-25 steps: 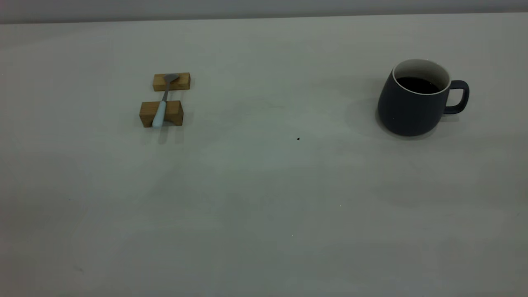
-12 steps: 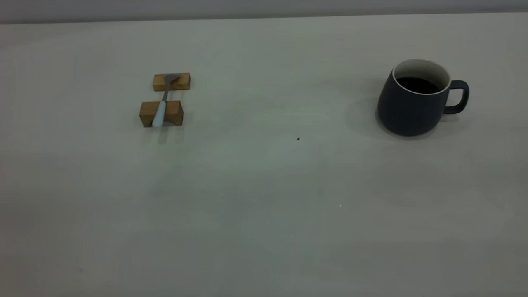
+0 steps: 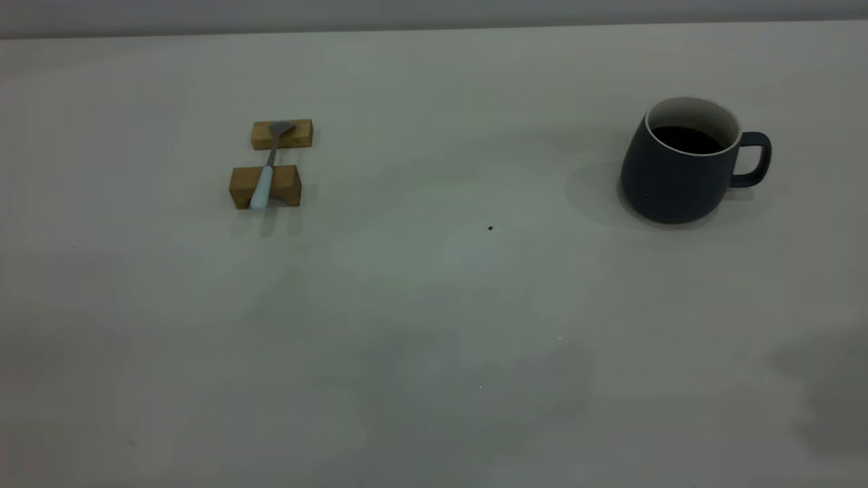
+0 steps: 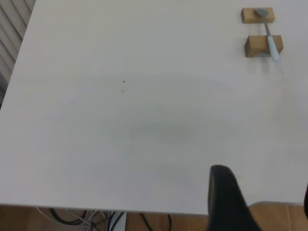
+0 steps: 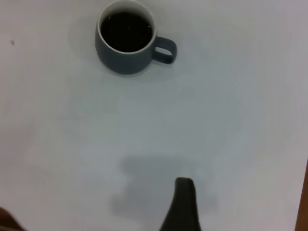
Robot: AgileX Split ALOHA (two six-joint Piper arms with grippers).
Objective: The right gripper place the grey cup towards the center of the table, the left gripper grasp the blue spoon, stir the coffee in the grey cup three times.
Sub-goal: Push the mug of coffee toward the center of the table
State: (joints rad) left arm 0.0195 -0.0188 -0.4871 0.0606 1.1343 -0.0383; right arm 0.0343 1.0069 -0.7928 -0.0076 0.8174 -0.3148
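Slate-grey and rounded, the grey cup (image 3: 678, 166) stands upright on the wide off-white table (image 3: 434, 325), its loop handle pointing away from the two small wooden blocks (image 3: 266, 186) that lie well apart from it across the tabletop. Its inside is white with a thin white rim, and the coffee (image 3: 686, 139), a dark glossy pool, sits below that rim. The blue spoon (image 3: 263, 183), a thin spoon with a pale light-blue handle and a grey metal neck and bowl, lies across both blocks: the bowl rests on the block farther from the camera, the handle crosses the nearer block and its end overhangs the near edge. A tiny dark speck (image 3: 490, 228) marks the table between the blocks and the cup, nearer the cup's side than the blocks'. Neither arm shows in the exterior view. In the left wrist view one black finger of the left gripper (image 4: 226, 199) hangs over the table edge, far from the blocks; its fingers are apart. In the right wrist view a single dark finger of the right gripper (image 5: 184, 204) hovers over bare table well short of the cup, above its own shadow; this gripper is open too.
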